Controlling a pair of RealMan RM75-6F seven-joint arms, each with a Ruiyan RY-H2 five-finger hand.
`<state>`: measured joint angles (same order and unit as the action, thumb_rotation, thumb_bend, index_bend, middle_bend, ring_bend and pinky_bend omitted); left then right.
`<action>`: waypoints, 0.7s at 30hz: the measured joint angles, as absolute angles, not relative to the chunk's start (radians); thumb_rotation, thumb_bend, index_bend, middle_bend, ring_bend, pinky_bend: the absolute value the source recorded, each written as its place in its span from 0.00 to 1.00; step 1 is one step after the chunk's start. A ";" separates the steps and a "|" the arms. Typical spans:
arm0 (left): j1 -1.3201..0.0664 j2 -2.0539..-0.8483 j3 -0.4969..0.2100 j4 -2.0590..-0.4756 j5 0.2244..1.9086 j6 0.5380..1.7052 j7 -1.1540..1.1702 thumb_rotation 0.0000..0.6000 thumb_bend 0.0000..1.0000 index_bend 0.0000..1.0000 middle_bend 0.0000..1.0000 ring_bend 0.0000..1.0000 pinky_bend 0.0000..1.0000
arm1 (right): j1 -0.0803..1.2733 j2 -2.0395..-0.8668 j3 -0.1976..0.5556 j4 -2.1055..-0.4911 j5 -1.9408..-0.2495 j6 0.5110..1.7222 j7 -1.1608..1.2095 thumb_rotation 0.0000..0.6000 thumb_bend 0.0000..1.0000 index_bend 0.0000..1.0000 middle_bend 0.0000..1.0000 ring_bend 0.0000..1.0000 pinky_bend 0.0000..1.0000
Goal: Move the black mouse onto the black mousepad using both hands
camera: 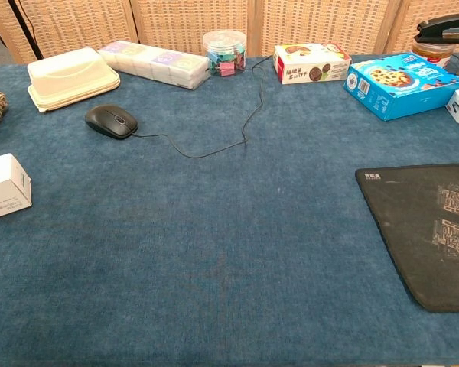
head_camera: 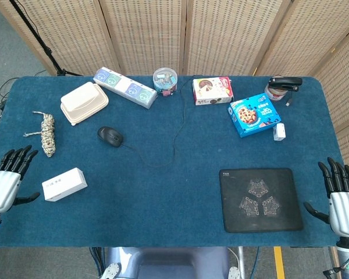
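Plainly, both hands are empty with fingers spread: the left hand (head_camera: 4,185) at the near left edge, the right hand (head_camera: 341,200) at the near right, beside the flat, matte black mousepad (head_camera: 260,199). The smooth, rounded black mouse (head_camera: 110,136) sits far left on the blue felt-like surface (head_camera: 163,192). Its thin cable (head_camera: 175,136) trails toward the cookie box (head_camera: 212,90), and could likely snag or drag during transfer.

Left hand (head_camera: 3,189) and right hand (head_camera: 343,209): pale silver-white palm shells, slender black fingers (head_camera: 16,158) and black thumbs. A grey rounded body section shows at the near edge.
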<state>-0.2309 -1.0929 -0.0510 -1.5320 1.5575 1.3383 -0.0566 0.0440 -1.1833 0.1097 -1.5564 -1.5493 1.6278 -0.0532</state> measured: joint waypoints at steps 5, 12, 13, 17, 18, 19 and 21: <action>-0.352 -1.100 -0.066 -1.483 1.607 1.227 -0.087 1.00 0.00 0.00 0.00 0.00 0.00 | 0.047 -1.186 0.115 -1.552 -1.537 1.621 -0.060 1.00 0.00 0.00 0.00 0.00 0.00; -0.535 -1.160 -0.108 -1.362 1.618 1.026 -0.101 1.00 0.00 0.00 0.00 0.00 0.00 | 0.054 -1.194 0.126 -1.536 -1.503 1.597 -0.071 1.00 0.00 0.00 0.00 0.00 0.00; -0.557 -1.171 -0.113 -1.344 1.613 0.999 -0.098 1.00 0.00 0.00 0.00 0.00 0.00 | 0.054 -1.194 0.128 -1.534 -1.499 1.595 -0.072 1.00 0.00 0.00 0.00 0.00 0.00; -0.638 -1.228 -0.127 -1.254 1.585 0.893 -0.080 1.00 0.00 0.00 0.00 0.00 0.00 | 0.057 -1.197 0.138 -1.524 -1.477 1.587 -0.075 1.00 0.00 0.00 0.00 0.00 0.00; -0.657 -1.247 -0.130 -1.225 1.575 0.871 -0.071 1.00 0.00 0.00 0.00 0.00 0.00 | 0.058 -1.198 0.140 -1.521 -1.470 1.583 -0.075 1.00 0.00 0.00 0.00 0.00 0.00; -0.670 -1.262 -0.133 -1.204 1.568 0.858 -0.064 1.00 0.00 0.00 0.00 0.00 0.00 | 0.059 -1.199 0.142 -1.519 -1.464 1.581 -0.076 1.00 0.00 0.00 0.00 0.00 0.00; -0.698 -1.296 -0.137 -1.154 1.548 0.825 -0.052 1.00 0.00 0.00 0.00 0.00 0.00 | 0.061 -1.201 0.147 -1.513 -1.453 1.574 -0.078 1.00 0.00 0.00 0.00 0.00 0.00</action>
<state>-0.6978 -1.2957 -0.1375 -1.1543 1.5481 0.8254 -0.0515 0.0607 -1.2011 0.1466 -1.5126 -1.4532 1.5741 -0.0778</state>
